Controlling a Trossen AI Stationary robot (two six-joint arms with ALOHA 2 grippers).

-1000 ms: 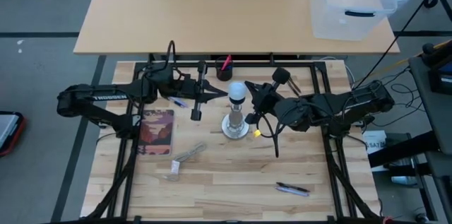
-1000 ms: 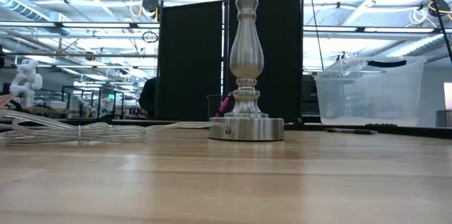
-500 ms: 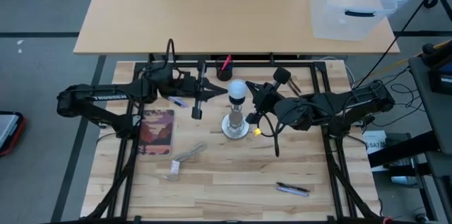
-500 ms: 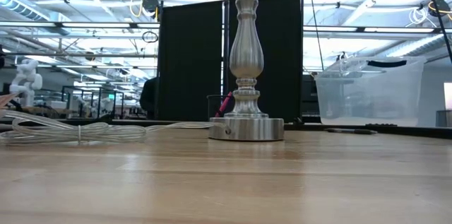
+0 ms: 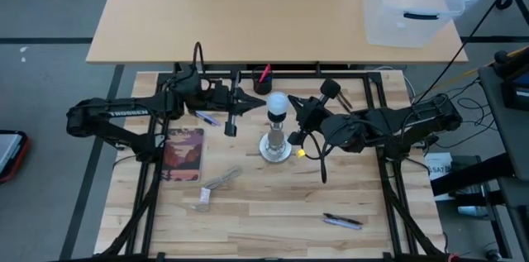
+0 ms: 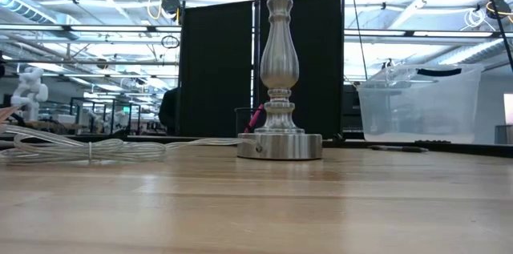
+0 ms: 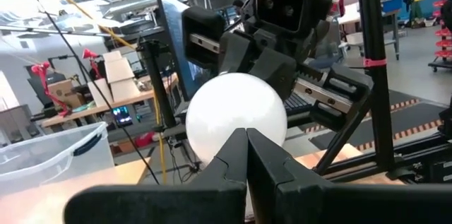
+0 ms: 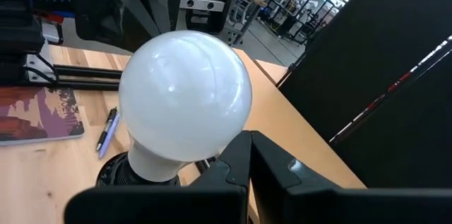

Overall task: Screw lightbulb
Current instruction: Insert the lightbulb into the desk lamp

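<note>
While seated atop the socket stand (image 5: 276,142), the lightbulb (image 5: 277,107) looks mounted.
Left tool (image 5: 263,108) and right tool (image 5: 293,113) flank it, both clenched empty (tightness unclear).

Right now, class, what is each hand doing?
Left hand: closed, empty, by the bulb.
Right hand: closed, empty, beside the bulb.

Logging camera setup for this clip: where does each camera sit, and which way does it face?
High view: overhead, looking straight down; both dark arms flank the frosted white lightbulb on the silvery metal lamp stand.
Low view: table height, facing the room; no arm shows.
Left wrist view: faces the lightbulb over the shut left gripper; right arm behind.
Right wrist view: faces the lightbulb over the shut right gripper.
Both wrist views share the lightbulb.
</note>
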